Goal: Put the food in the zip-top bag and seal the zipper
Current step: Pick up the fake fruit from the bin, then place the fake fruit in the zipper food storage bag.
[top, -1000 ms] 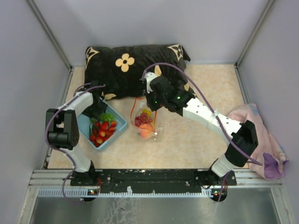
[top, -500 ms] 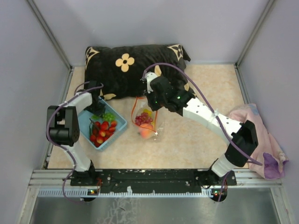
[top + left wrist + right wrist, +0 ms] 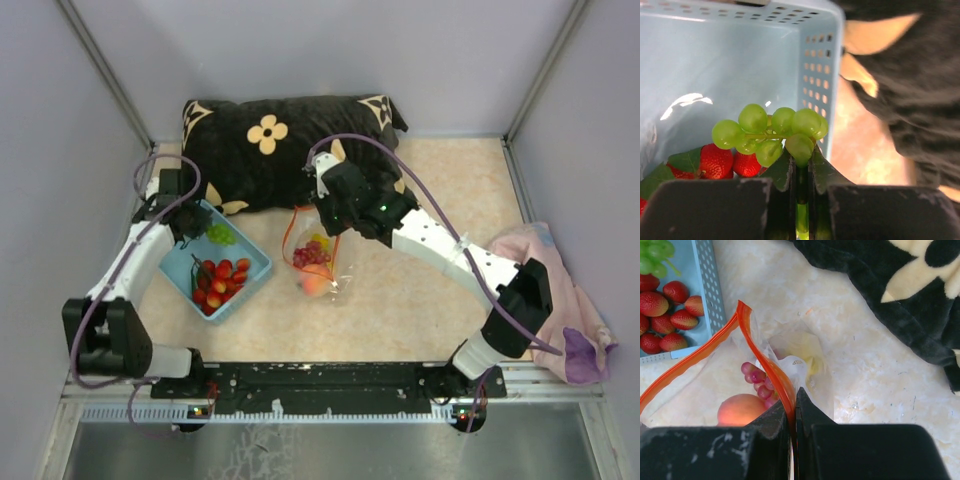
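Pale marbled table (image 3: 430, 300) fills the floor of a grey-walled booth, with a black pillow (image 3: 270, 140) patterned in cream flowers lying across the 12 o'clock side and a pink cloth (image 3: 560, 290) bunched at the 3 o'clock edge. A light blue basket (image 3: 252, 262) sits toward 9 o'clock, with red strawberries (image 3: 215, 282) heaped in its near end. The left gripper (image 3: 801, 159) has its fingers drawn almost together on the stem of the green grapes (image 3: 772, 131), and the bunch hangs just past the fingertips over the basket's inside, close to its perforated wall. Near the middle of the table, at 3 o'clock of the basket, lies the zip-top bag (image 3: 318, 265). Its mouth gapes toward the pillow, and the zipper (image 3: 760, 356) curves in an open loop. The right gripper (image 3: 793, 401) is pinched nearly closed on one side of that strip, at the 12 o'clock end of the bag. Inside the clear plastic lie an orange peach (image 3: 740, 410), a small bunch of purple grapes (image 3: 760, 379) and a yellow fruit (image 3: 802, 347), the peach nearest the bag's closed bottom.
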Controlling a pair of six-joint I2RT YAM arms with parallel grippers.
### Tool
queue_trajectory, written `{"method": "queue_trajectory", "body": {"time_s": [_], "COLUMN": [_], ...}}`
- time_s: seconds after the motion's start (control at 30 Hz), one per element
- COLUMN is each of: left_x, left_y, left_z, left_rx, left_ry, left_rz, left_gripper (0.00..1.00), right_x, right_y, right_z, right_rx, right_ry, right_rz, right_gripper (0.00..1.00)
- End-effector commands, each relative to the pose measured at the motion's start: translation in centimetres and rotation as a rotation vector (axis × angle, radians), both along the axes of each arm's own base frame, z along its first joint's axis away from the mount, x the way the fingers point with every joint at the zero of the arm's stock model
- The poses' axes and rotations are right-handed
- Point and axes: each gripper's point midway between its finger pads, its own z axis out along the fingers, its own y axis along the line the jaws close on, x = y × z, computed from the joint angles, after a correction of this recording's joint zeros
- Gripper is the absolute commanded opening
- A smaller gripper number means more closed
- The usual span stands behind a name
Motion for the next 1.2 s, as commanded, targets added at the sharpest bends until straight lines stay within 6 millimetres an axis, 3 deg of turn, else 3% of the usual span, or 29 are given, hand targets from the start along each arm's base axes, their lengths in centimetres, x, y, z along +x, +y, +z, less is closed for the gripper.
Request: {"method": "queue_trajectory", "body": {"time_s": [0.0,0.23,0.37,0.6,0.9,1.17], "left_x": [-0.1,-2.0,-3.1,-6.1,-10.1,-10.2], "left_y": [-0.8,-5.1,-7.5,-12.7,-19.1,-22.5], "left_z": [5.1,14.1,17.1,20.1,24.6,24.3], "left_rx": [0.041,0.049,0.015,-0.101,-0.082,-0.176], "left_ry": [-0.202,-0.612,-0.728,-0.925,-1.152,-1.17], "left_rz": [-0.166,-0.499,-0.648,-0.881,-1.117,-1.13], "left_gripper": [0.0,0.0,0.0,0.0,0.01,0.01], "right_x": [1.2,1.6,1.8,2.0,1.8,1.7], "right_y": [-0.4,0.0,0.3,0.6,1.0,1.0], "right_z": [5.7,5.7,5.5,5.3,5.2,5.4], "right_rx": [0.072,0.071,0.074,0.075,0.1,0.113], "right_ry": [-0.124,-0.117,-0.112,-0.11,-0.091,-0.088], "right_rz": [-0.033,-0.041,-0.041,-0.04,-0.038,-0.043], "right_gripper": [0.04,0.04,0.04,0.04,0.04,0.04]}}
